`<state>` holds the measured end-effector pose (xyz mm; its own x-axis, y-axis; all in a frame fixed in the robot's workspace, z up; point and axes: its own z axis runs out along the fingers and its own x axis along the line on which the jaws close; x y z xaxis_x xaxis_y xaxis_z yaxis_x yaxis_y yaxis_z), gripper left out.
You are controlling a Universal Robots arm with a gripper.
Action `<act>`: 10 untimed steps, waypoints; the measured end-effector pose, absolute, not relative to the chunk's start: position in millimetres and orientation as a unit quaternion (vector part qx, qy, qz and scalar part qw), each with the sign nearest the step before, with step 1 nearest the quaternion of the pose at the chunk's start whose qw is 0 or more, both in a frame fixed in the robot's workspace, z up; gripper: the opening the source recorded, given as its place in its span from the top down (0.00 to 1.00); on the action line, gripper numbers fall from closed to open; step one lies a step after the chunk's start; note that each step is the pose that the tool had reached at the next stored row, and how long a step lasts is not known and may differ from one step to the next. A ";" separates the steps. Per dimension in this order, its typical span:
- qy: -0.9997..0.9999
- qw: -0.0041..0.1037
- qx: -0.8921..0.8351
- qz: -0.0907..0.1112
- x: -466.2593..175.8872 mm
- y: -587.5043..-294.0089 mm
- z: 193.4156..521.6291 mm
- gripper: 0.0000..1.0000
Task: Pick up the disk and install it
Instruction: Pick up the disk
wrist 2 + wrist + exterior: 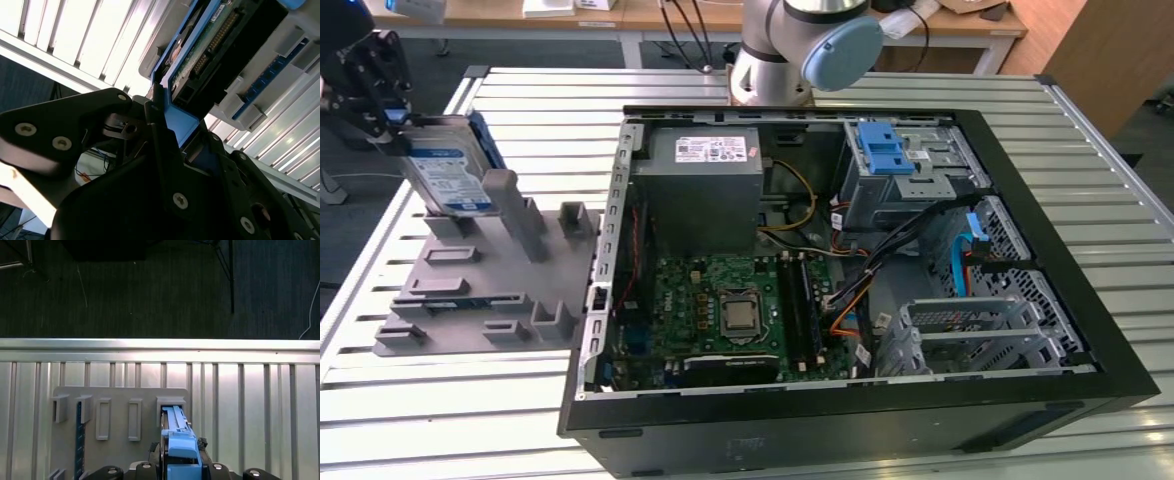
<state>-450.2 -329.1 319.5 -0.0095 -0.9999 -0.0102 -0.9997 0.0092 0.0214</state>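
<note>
We are clamping the end effector (390, 122) closed on the upright disk (454, 172) in the grey rack (467, 292), judging that a straight, untilted lift from its slot is safest.

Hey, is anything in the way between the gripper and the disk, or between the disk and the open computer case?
Only the blue caddy between gripper and disk: it grips the caddy's top edge. Toward the case, the holder's upright posts stand beside the disk on the exterior view's right; above them the way looks open.

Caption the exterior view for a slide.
Claw grips the disk standing at the grey holder, beside the open case.
</note>
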 end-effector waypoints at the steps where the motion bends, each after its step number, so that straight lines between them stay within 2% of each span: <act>1: -0.710 0.004 0.704 -0.011 -450.2 -329.1 320.3 0.64; 10: -0.710 0.004 0.704 -0.011 -450.2 -329.1 325.9 0.64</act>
